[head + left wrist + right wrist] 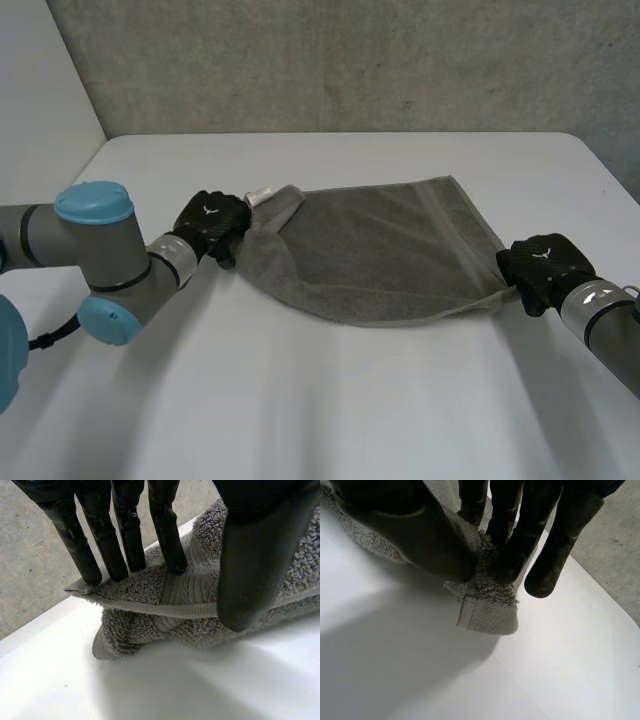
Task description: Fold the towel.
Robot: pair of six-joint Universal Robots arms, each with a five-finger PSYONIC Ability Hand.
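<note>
White table (330, 400): grey towel (380, 250) spread on tabletop, nearer far edge than near, midway between side edges; left end bunched, rest mostly flat.

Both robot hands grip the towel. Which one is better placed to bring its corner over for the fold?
Probably the right robot hand: it pinches one clean corner of the towel, which lies flat beside it. The left robot hand holds a bunched, doubled end.
</note>
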